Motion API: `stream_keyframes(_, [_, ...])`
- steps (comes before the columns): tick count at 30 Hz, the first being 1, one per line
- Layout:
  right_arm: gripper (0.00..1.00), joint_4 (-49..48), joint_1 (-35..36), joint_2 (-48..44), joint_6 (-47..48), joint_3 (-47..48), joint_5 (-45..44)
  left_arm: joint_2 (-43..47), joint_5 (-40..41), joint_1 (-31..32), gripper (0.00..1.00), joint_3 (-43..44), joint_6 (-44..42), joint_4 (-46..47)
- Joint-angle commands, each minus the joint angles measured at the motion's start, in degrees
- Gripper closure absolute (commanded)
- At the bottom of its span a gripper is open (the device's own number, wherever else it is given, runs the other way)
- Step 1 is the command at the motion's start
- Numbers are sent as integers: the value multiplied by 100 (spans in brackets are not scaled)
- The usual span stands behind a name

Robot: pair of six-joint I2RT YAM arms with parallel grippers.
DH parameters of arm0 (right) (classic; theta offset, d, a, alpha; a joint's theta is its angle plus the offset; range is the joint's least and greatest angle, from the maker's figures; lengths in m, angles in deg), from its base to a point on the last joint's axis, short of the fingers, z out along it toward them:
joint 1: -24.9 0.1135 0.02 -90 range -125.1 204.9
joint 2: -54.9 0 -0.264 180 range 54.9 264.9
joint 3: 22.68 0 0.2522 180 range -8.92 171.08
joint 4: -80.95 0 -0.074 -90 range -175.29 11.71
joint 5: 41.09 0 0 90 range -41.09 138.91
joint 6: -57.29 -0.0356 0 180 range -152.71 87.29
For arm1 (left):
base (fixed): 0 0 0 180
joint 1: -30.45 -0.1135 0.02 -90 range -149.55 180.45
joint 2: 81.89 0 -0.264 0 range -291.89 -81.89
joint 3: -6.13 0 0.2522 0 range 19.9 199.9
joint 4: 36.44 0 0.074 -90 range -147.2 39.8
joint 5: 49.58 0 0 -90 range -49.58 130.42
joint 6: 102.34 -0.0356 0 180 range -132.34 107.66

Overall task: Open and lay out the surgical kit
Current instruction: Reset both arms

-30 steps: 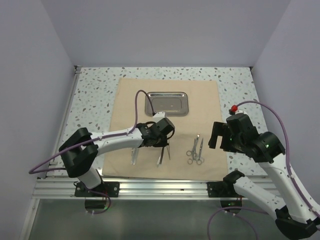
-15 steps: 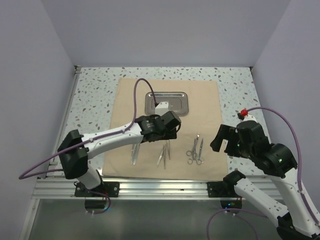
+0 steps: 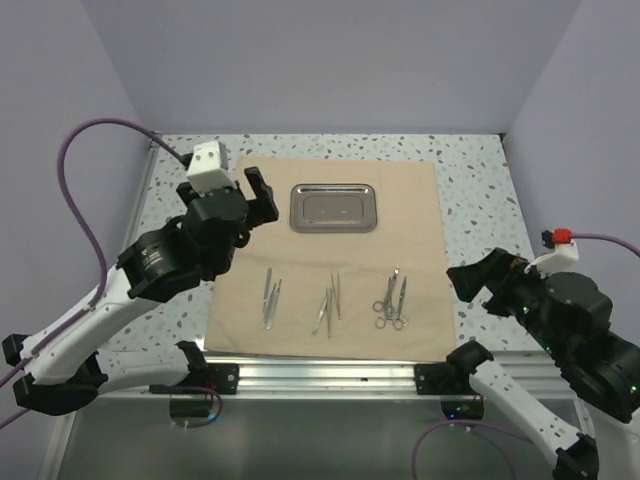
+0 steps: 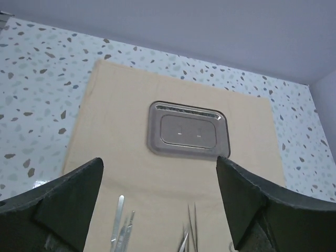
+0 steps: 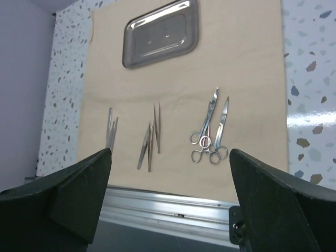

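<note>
Speckled desk (image 3: 180, 200) spread with flat beige cloth wrap (image 3: 415, 200), shiny tray (image 3: 333, 207) at its far middle, scissors (image 3: 392, 300), tweezers (image 3: 328, 298) and two more slim tools (image 3: 270, 297) in a near row, well apart from the tray; left pincer (image 4: 160, 173) and right pincer (image 5: 169, 153) gaping wide, empty, high above either side.

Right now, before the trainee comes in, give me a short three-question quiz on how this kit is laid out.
1. True or false: the steel tray lies empty on the cloth wrap.
2. In how many separate clusters do the instruments lie? A one, B three, C six.
3. Fill in: the ring-handled pair lies at the robot's ___ end of the row.
Key: 1 true; 2 B; 3 right.
</note>
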State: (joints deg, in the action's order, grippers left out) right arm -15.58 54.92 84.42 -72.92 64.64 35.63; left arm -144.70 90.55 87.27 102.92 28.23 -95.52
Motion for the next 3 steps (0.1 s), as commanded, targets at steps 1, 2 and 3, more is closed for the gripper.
stream_keyframes(1, [2,-317,-14,62,345,229,-220,92,620,-144,6,4,-515,-231])
stream_keyframes(2, [2,-301,-5,115,399,255,-228,145,638,-214,1,-49,-585,-179])
stream_keyframes(3, [2,-292,-5,159,426,308,-315,189,612,-258,0,-119,-725,-83])
